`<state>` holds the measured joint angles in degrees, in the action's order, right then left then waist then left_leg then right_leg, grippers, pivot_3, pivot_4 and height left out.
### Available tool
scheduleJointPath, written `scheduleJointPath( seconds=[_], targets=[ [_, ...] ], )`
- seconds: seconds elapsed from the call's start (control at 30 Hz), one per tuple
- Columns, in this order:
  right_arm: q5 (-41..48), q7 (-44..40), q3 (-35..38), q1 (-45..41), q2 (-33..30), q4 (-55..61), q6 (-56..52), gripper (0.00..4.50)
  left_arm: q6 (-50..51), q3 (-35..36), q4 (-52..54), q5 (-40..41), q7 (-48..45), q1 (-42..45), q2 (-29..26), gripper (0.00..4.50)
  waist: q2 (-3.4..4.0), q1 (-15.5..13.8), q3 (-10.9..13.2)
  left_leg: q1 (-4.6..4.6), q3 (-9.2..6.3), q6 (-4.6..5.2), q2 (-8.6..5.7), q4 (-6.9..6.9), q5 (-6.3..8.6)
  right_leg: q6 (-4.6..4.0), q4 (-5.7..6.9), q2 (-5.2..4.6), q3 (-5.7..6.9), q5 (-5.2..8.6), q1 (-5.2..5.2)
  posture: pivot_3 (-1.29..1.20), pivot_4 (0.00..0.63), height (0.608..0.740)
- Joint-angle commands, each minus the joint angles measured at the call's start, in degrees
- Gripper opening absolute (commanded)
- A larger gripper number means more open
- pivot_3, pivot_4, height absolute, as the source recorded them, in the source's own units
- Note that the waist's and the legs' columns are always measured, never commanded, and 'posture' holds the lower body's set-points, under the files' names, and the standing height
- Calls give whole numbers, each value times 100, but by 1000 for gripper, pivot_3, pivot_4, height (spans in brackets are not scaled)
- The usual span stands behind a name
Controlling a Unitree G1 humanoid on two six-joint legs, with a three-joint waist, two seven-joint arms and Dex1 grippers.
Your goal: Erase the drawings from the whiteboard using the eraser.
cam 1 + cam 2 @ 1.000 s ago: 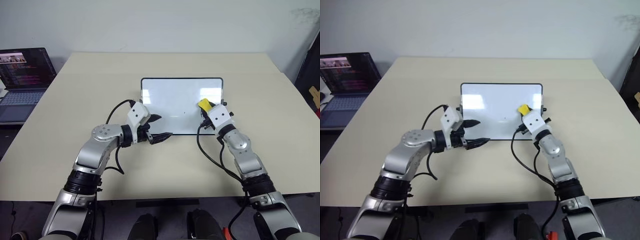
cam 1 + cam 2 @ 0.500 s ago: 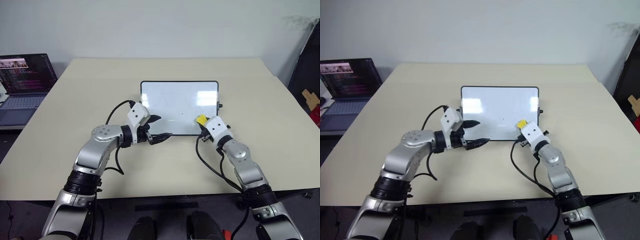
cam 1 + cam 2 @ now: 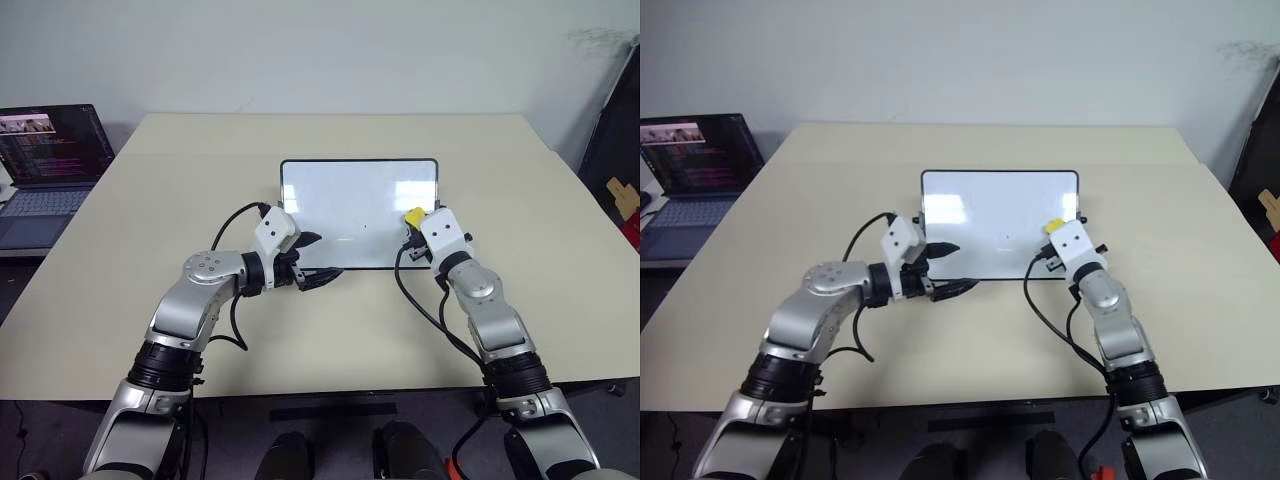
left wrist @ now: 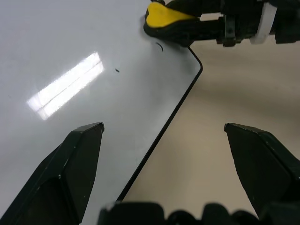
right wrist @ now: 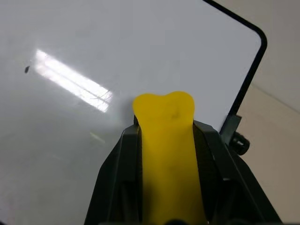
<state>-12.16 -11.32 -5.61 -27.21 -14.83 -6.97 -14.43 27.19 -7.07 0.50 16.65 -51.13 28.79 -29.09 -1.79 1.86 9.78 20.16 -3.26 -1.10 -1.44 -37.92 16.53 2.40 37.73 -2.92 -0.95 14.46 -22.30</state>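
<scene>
Fingers (image 5: 213, 154) of our R gripper (image 3: 412, 222) clench the eraser (image 5: 166, 136), pressed on the whiteboard (image 3: 340, 200) near its right edge. Our L gripper (image 3: 320, 258) hangs w/ fingers spread wide over the board's near-left corner. Board sits mid-table (image 3: 200, 150); tiny marks (image 4: 160, 46) beside the eraser. Laptop (image 3: 45, 160) at far left.

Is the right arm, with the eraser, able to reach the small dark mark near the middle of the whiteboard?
Probably yes: the eraser is already over the whiteboard, with bare board between it and the mark.
</scene>
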Motion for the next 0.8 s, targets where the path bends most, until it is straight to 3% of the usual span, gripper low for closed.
scheduleJointPath(
  seconds=[0.03,0.43,0.8],
  targets=[
    [-45,-111,-11,106,-121,-115,-354,1129,-1,56,311,58,16,7,-4,4500,0,4,0,2,0,0,0,1,0,0,-3,0,1,0,0,0,150,740],
    [-207,-976,-739,816,-511,307,-1048,1129,93,91,361,50,86,16,-14,4500,-4,19,-3,-19,-1,0,6,1,1,28,-15,-1,2,18,23,0,150,740],
    [-281,-596,-724,-59,-200,264,-499,1129,70,368,-225,-313,790,270,-99,4500,-7,135,8,-24,1,-1,8,-1,-2,31,-13,1,-1,9,16,0,150,740]
  ],
)
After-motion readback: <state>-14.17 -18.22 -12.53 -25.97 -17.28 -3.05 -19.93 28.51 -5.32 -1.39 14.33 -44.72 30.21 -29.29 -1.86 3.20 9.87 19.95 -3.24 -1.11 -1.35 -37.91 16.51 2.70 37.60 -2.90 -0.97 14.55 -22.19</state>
